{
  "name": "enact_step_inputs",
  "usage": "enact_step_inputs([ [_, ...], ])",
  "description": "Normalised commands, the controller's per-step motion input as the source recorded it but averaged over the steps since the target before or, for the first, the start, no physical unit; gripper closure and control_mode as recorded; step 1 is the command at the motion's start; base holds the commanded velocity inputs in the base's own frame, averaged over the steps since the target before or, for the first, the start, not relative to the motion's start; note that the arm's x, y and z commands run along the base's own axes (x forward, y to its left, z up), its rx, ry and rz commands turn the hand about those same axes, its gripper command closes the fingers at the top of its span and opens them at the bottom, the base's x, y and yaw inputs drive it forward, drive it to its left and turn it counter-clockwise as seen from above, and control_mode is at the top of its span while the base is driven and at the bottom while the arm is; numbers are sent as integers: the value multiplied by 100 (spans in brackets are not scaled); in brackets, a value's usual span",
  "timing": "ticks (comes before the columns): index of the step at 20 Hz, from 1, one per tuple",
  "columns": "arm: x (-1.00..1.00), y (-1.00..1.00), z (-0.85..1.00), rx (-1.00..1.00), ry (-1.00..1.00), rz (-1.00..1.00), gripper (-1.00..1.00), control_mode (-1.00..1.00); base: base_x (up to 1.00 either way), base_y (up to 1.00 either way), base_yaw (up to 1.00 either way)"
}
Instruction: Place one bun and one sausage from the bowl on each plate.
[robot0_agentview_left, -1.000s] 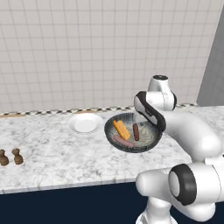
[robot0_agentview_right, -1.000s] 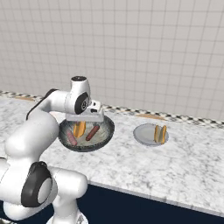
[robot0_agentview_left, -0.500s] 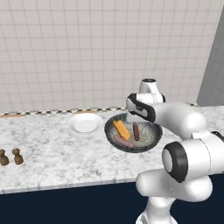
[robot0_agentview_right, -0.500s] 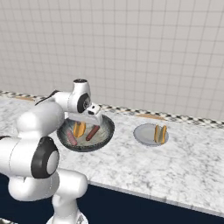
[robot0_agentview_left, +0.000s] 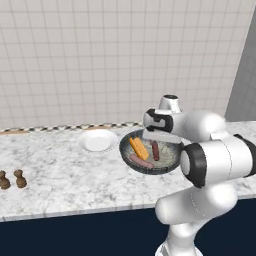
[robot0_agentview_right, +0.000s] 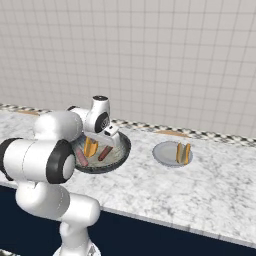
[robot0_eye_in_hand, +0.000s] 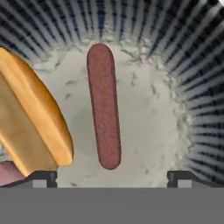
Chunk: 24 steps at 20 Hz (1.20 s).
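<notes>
The pincer (robot0_eye_in_hand: 112, 177) hangs over the dark bowl (robot0_agentview_left: 131, 139) with its jaws spread wide, nothing pinched. Directly under it lies a brown sausage (robot0_eye_in_hand: 103, 105), with the bun (robot0_eye_in_hand: 30, 118) just to its left and a second sausage (robot0_agentview_left: 141, 161) on the near side of the bowl. The white plate (robot0_agentview_left: 97, 140) sits bare just left of the bowl on the marble bench (robot0_agentview_left: 60, 175); the grey plate (robot0_agentview_right: 162, 154) on the right already has a bun. Two little brown shakers (robot0_agentview_left: 12, 179) stand far left, well out of the way. Compared with a second ago, the arm has swung round and the hand has shifted left over the bowl's middle.
</notes>
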Motion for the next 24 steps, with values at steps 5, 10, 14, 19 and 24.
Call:
enact_step_inputs([
  [5,18,0,-28,0,-15,-9,-100,-100,0,0,0],
  [10,4,-2,-37,0,-13,-6,-100,-100,0,0,0],
  [14,41,0,-15,2,-3,-6,-100,-100,0,0,0],
  [19,47,0,-16,3,0,-10,-100,-100,0,0,0],
  [24,19,0,-23,1,0,-8,-100,-100,0,0,0],
])
